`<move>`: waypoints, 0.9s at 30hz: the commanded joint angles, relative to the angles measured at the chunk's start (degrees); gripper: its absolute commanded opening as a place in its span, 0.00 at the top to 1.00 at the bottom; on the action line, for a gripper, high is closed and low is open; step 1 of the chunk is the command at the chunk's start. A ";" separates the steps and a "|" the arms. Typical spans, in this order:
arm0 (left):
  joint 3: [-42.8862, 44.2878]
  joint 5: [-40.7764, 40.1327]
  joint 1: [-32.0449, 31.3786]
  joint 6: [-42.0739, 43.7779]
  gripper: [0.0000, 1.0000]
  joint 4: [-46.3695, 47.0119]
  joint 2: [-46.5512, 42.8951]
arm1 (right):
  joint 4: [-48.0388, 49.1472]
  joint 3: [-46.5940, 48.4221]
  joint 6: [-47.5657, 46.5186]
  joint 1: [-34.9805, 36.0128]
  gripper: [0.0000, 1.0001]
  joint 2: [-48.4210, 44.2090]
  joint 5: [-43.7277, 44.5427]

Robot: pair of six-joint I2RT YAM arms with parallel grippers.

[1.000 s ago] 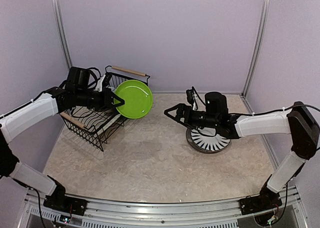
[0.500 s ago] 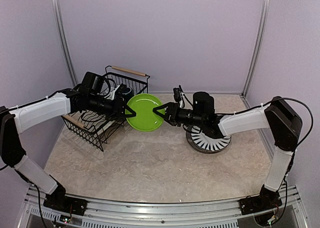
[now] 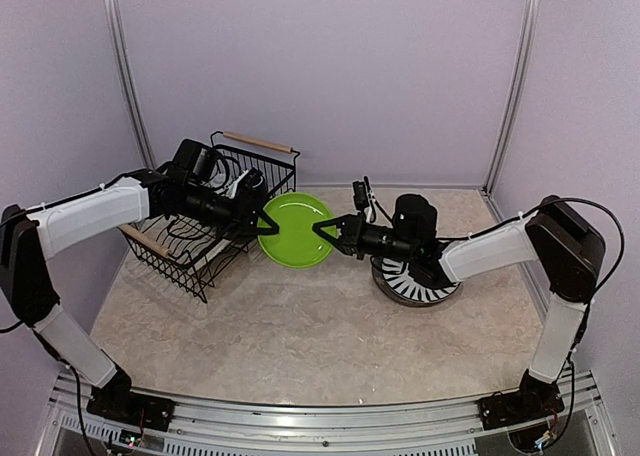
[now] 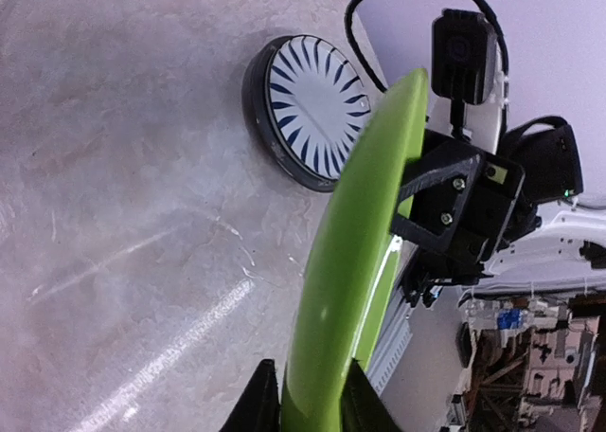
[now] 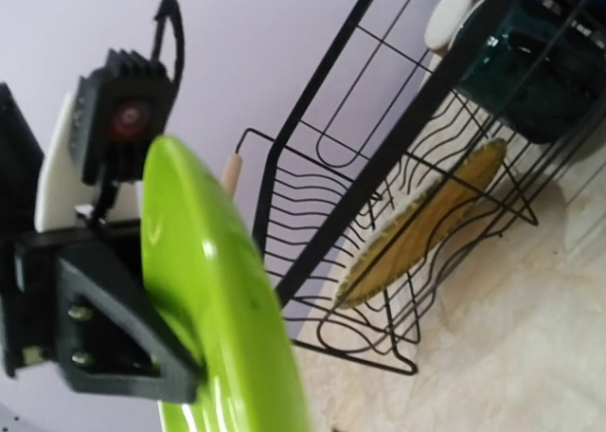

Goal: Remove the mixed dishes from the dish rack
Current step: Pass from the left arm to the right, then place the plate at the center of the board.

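Observation:
The green plate (image 3: 295, 230) hangs on edge above the table between both arms, just right of the dish rack (image 3: 180, 266). My right gripper (image 3: 325, 228) is shut on its right rim. At the plate's left rim my left gripper (image 3: 258, 221) straddles the edge, open by a thin gap (image 4: 308, 380). In the left wrist view the plate (image 4: 350, 261) runs up the frame. The right wrist view shows the plate (image 5: 218, 290) and, inside the rack (image 5: 379, 167), a yellow straw plate (image 5: 426, 219) and a dark green mug (image 5: 540, 91).
A black-and-white striped plate (image 3: 420, 279) lies on the table under my right forearm, stacked on a dark plate. The rack's wooden handles (image 3: 258, 141) stick out at the back and front. Enclosure walls stand close behind and at both sides.
The left arm has carried the green plate rightward out of the rack. The right gripper has come in and shut on its far rim, and the left jaws have loosened.

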 commanded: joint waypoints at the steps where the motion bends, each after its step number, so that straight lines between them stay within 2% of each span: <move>1: 5.01 -0.03 0.13 4.30 0.65 -6.33 0.95 | 1.64 -2.49 -0.77 -0.86 1.00 -2.31 -0.56; 3: 4.08 -0.83 0.29 4.87 0.42 -5.66 -0.06 | 1.87 -3.52 -0.84 -1.29 1.00 -3.40 -0.41; 5: 2.66 -1.39 0.40 4.96 0.25 -4.06 -1.79 | 1.65 -4.65 -1.39 -1.81 1.00 -4.52 -0.34; 8: 1.15 -3.33 0.41 5.58 0.09 -2.49 -4.90 | 0.71 -6.97 -2.04 -3.16 1.00 -6.44 0.29; 10: 0.78 -5.27 0.49 6.28 0.03 -2.44 -6.45 | 0.62 -9.18 -1.89 -4.70 1.00 -8.29 0.87; 17: 0.10 -8.75 1.02 7.06 0.01 -2.11 -9.22 | -6.99 -16.88 -4.48 -9.71 1.00 -16.46 5.15; 23: -0.34 -9.36 1.59 6.96 0.01 -1.62 -10.71 | -24.30 -18.30 -10.78 -13.00 1.00 -25.01 13.81; 27: -0.36 -9.77 1.91 7.07 0.01 -1.71 -11.07 | -31.37 -20.17 -12.26 -16.09 1.00 -30.10 16.70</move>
